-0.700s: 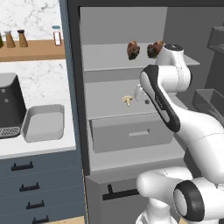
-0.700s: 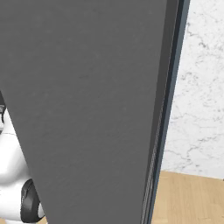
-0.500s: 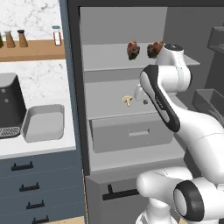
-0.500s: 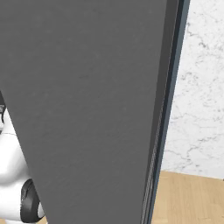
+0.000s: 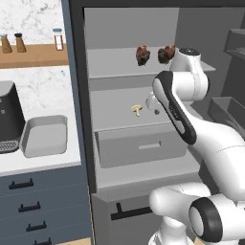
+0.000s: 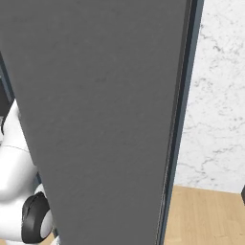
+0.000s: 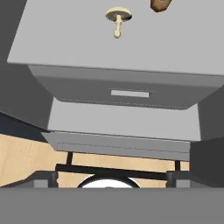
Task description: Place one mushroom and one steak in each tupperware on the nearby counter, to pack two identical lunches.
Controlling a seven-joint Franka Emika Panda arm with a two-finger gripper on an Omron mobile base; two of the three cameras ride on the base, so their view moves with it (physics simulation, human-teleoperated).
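The pincer (image 7: 112, 177) is standing wide apart and holding nothing, its tips sitting at the far lower corners of the hand view. A mushroom (image 7: 118, 18) is lying on the fridge shelf (image 7: 65, 39) well ahead of the pincer, above the grey drawer (image 7: 127, 94). Two steaks (image 5: 142, 54) are resting on the upper shelf (image 5: 110, 64). One tupperware (image 5: 44, 136) is sitting on the bench (image 5: 43, 165) beside the coffee machine (image 5: 9, 117).
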